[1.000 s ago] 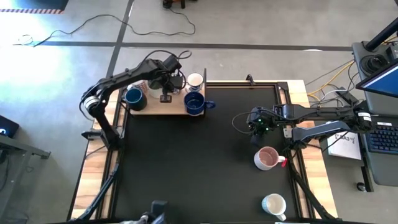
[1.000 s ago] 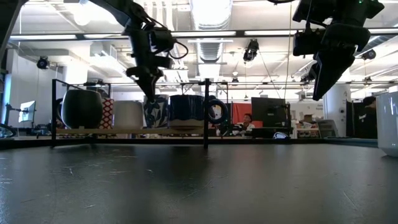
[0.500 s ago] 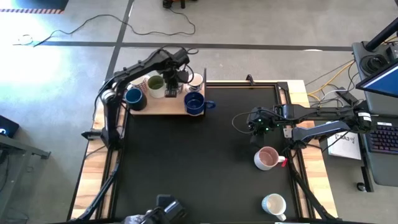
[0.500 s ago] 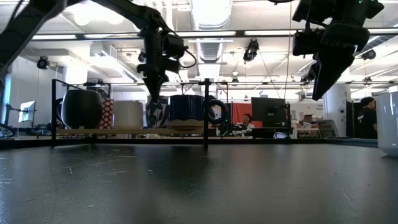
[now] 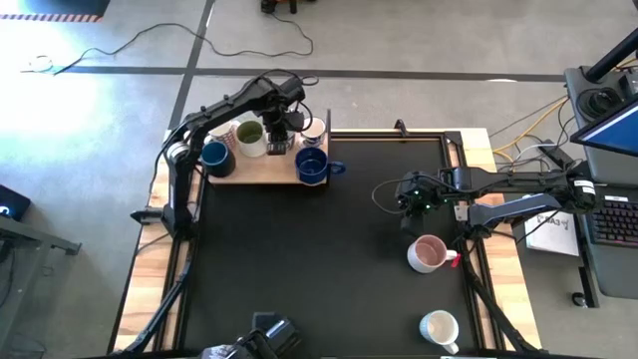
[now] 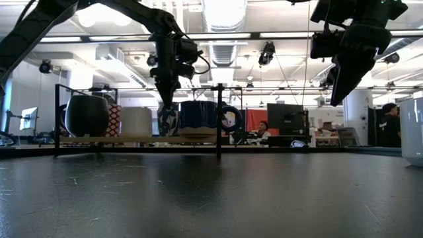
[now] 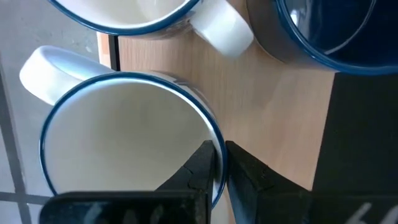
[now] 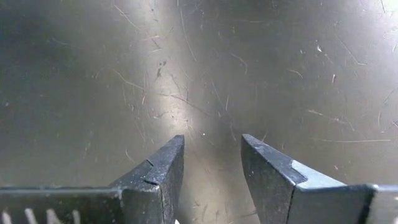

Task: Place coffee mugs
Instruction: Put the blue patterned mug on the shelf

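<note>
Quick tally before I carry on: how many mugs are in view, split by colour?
Dark blue mugs: 2
Pink mug: 1
Olive-green-inside mug: 1
White or cream mugs: 4, including the blue-rimmed mug pinched by the left gripper
Total: 8

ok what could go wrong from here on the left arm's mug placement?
1. The left gripper pinches only the rim of the blue-rimmed mug; a thin grip like that could slip or tip the mug on release.
2. The wooden tray is crowded: a neighbouring mug's handle and the dark blue mug sit close, so withdrawing could knock them.
3. The mug sits near the tray's edge, so a nudge might push it off.
</note>
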You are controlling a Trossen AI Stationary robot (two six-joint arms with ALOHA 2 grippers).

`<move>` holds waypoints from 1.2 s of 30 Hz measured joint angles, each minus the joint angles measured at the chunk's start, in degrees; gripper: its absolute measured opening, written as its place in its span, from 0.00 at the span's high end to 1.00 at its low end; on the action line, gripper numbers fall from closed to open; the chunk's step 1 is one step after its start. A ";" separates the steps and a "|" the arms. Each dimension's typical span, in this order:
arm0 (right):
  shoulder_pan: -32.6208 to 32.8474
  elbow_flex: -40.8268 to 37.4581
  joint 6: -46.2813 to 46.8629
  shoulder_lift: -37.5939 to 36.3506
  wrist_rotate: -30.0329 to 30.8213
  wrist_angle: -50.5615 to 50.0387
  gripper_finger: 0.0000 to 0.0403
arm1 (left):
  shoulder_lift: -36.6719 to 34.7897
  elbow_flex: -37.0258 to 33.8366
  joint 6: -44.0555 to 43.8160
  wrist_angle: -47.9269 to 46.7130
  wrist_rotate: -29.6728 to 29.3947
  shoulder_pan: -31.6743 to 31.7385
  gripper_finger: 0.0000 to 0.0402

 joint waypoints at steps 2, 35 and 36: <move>0.01 0.00 0.00 0.00 0.00 0.10 0.64 | 0.00 0.19 -0.05 -0.30 0.02 0.00 0.96; 0.02 0.00 0.00 0.00 -0.01 0.11 0.64 | -1.41 0.23 -2.35 -1.11 0.07 0.00 0.84; 0.01 0.00 0.00 0.00 -0.01 0.11 0.64 | -1.72 0.30 -2.46 -1.13 0.07 0.00 0.84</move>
